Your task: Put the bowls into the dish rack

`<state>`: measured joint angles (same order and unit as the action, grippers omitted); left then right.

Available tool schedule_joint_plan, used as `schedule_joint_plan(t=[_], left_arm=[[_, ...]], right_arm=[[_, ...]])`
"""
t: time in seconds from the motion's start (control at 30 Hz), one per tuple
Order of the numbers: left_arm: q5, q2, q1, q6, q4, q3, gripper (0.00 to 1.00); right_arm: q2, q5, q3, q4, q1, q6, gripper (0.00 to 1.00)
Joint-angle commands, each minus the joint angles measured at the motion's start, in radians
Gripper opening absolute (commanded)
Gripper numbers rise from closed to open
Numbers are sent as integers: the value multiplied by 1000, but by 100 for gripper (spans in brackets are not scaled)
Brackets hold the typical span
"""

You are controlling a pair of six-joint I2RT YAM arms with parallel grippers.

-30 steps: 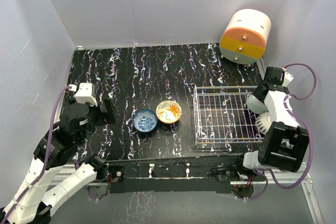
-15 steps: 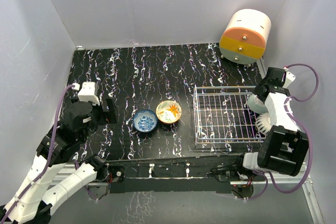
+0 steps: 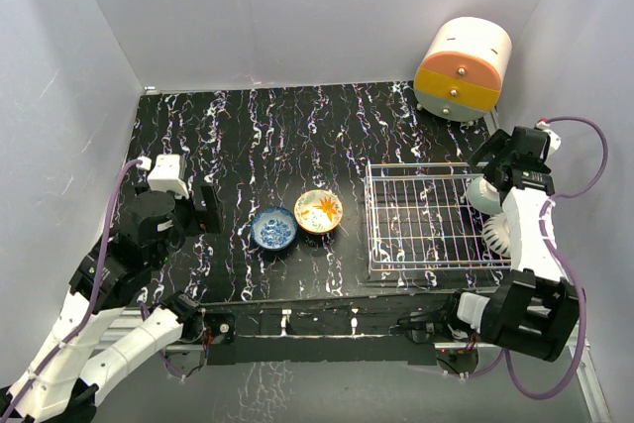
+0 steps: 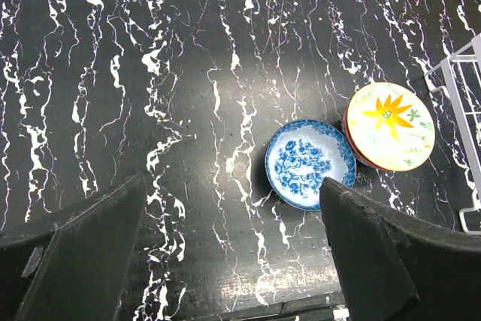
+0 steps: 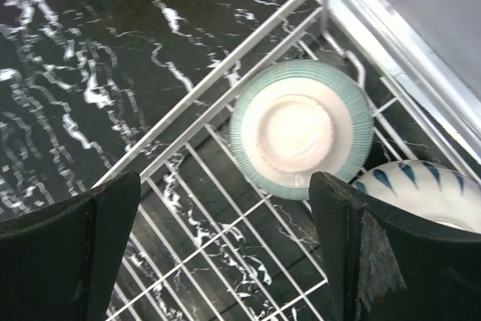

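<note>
Since the right gripper (image 5: pixel 225 216) hangs with jaws wide apart over the upturned green-ribbed ceramic bowl (image 5: pixel 301 129) lying free in the far right corner of the white wire-grid dish rack (image 3: pixel 421 225), a straight vertical lift should best clear the wires.

Robot lab test cell. Plain pale panel walls (image 3: pixel 297 17) box in a black marbled table (image 3: pixel 297 136). Cabled left arm (image 3: pixel 109 284) and right arm (image 3: pixel 530 235) are bolted to a rail (image 3: pixel 317 326) at its near edge.
</note>
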<state>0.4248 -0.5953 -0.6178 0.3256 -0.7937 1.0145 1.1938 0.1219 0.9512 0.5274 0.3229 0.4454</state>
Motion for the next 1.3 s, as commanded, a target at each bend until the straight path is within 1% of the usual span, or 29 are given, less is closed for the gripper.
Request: schedule_joint_plan(t=[0.0,0.07,0.13,0.2,0.3,0.4,0.5,0.57,0.63,0.73,0.8,0.93,1.03,1.1,1.27], left_arm=[[4,-13,-5,1,-9,7,97],[9,-18,-5,5,-17,18,97],[12,-22,-4,7,-19,25,97],[16,-24,-5,11,-19,31,97],[22,-30,-5,22,-22,40,97],[35,-29,-5,33,-33,55,97],[50,-30,-5,45,-52,91,97],[62,-33,-5,49,-66,120,97],[73,-35,-5,50,-76,144,97],[91,-34,-5,53,-89,166,97],[100,-32,-5,55,-92,172,97],[117,-30,-5,58,-108,185,97],[150,-17,-5,66,-119,204,97],[186,-3,-5,66,-118,217,97],[240,28,-5,76,-115,250,97]], right_arm=[[-86,-147,2,-27,-1,3,99],[-105,-180,13,-13,-28,12,99],[-123,-139,37,2,-135,23,99],[-131,-50,74,26,-281,44,99],[-123,52,140,46,-540,85,99],[-75,101,195,57,-762,99,97],[-18,200,243,60,-1001,112,97],[30,250,272,44,-1130,109,97],[83,242,297,10,-1215,93,97],[197,160,323,-49,-1305,50,96],[272,145,344,-73,-1361,8,96],[391,74,370,-118,-1437,-73,96],[437,5,357,-190,-1458,-107,95],[470,-41,357,-238,-1462,-121,93],[602,-76,411,-262,-1464,-166,93]])
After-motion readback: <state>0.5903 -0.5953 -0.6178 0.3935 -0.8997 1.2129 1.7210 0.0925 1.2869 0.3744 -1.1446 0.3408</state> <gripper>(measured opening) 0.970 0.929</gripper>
